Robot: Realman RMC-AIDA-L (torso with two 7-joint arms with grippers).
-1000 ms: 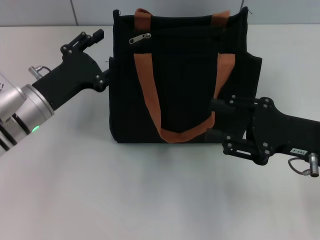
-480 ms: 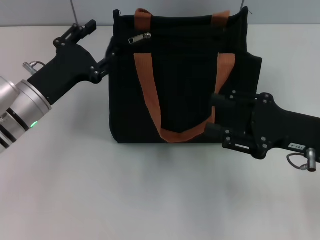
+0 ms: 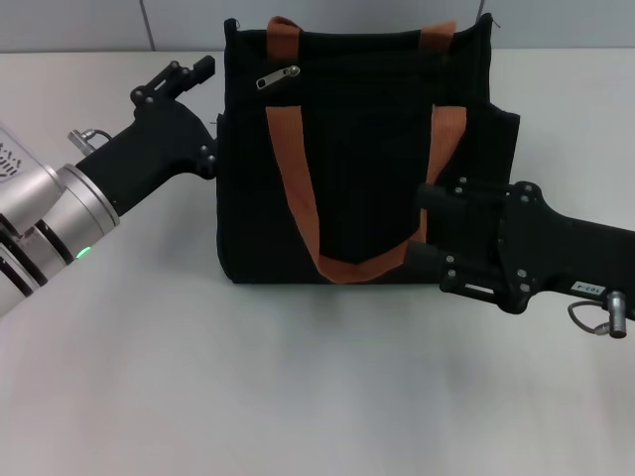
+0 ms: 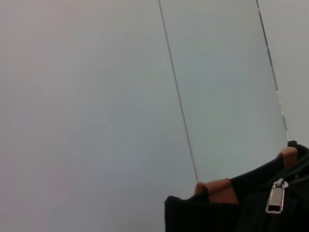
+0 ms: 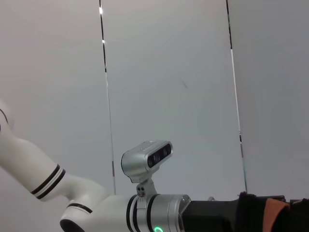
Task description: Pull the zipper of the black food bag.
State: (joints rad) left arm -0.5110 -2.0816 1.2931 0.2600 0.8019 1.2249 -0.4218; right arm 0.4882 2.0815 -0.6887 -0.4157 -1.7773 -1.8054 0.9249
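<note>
The black food bag (image 3: 367, 159) stands upright at the middle back of the table, with two orange-brown handles (image 3: 298, 188). The silver zipper (image 3: 278, 76) lies near its top left corner and also shows in the left wrist view (image 4: 275, 197). My left gripper (image 3: 203, 114) is open just left of the bag's upper left edge, level with the zipper but apart from it. My right gripper (image 3: 427, 228) is open, its fingers (image 3: 434, 198) against the bag's lower right front beside the handle loop.
The bag rests on a light grey table (image 3: 298, 377) with a pale wall (image 4: 96, 96) behind it. The right wrist view shows my left arm (image 5: 145, 212) and a corner of the bag (image 5: 251, 212).
My left gripper edged slightly sideways toward the bag's left edge. My right gripper edged slightly left along the bag's front.
</note>
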